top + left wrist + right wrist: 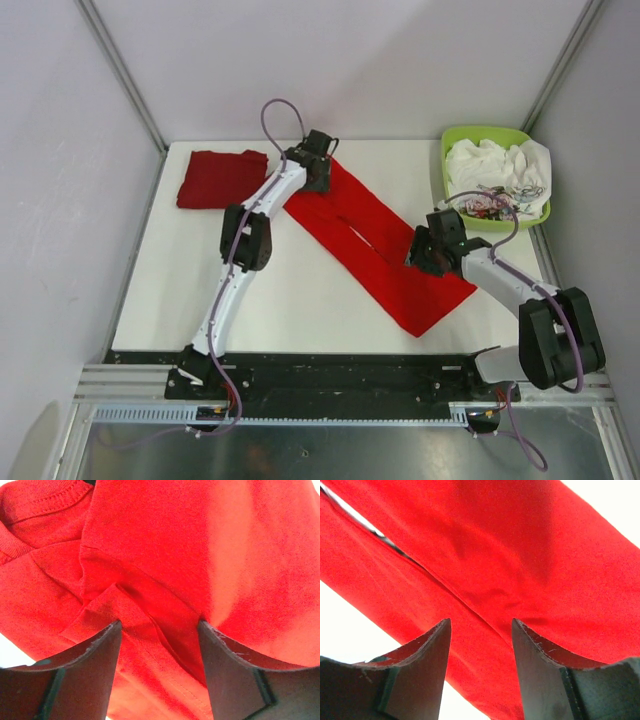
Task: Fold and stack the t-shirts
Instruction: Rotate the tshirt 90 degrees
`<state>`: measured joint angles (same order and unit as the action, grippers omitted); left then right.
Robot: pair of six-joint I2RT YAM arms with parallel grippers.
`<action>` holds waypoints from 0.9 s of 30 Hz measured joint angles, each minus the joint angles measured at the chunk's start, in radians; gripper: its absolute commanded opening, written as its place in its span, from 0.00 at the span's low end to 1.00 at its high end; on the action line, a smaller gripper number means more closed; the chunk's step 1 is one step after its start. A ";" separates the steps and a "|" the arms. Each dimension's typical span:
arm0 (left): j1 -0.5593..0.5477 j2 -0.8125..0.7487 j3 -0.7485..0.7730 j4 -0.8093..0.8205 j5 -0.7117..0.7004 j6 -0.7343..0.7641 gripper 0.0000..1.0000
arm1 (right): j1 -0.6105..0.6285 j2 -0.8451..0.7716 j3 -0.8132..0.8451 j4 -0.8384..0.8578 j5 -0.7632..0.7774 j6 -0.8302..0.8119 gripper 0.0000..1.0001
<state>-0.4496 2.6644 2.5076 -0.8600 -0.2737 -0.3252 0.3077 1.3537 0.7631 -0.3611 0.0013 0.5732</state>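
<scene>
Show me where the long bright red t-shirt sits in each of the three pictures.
Top external: the bright red t-shirt lies as a long diagonal strip, from upper centre to lower right.
Left wrist: the t-shirt fills nearly the whole frame, its collar at upper left.
Right wrist: it crosses as a broad band, from upper left to lower right.
Shared landmark: the white table beside the cloth.

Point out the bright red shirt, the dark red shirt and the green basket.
bright red shirt (372, 245), top view, middle.
dark red shirt (215, 178), top view, middle.
green basket (484, 130), top view, far rim.
</scene>
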 measured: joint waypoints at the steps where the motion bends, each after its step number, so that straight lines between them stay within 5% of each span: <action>1: 0.010 0.005 0.007 0.008 0.009 0.010 0.72 | 0.003 0.006 0.003 0.000 -0.001 -0.005 0.57; 11: 0.089 -0.032 -0.065 0.110 0.087 0.010 0.71 | 0.039 0.032 0.026 0.000 0.011 -0.070 0.60; 18: 0.062 -0.259 -0.359 0.124 0.031 -0.184 0.69 | 0.044 0.050 0.032 -0.001 0.073 -0.108 0.61; 27: -0.038 -0.281 -0.367 0.145 -0.058 -0.361 0.69 | 0.040 0.069 0.033 -0.019 0.165 -0.124 0.63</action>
<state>-0.4877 2.3833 2.1410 -0.7147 -0.3317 -0.6865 0.3477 1.4231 0.7959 -0.3798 0.1665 0.4496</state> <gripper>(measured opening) 0.692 0.621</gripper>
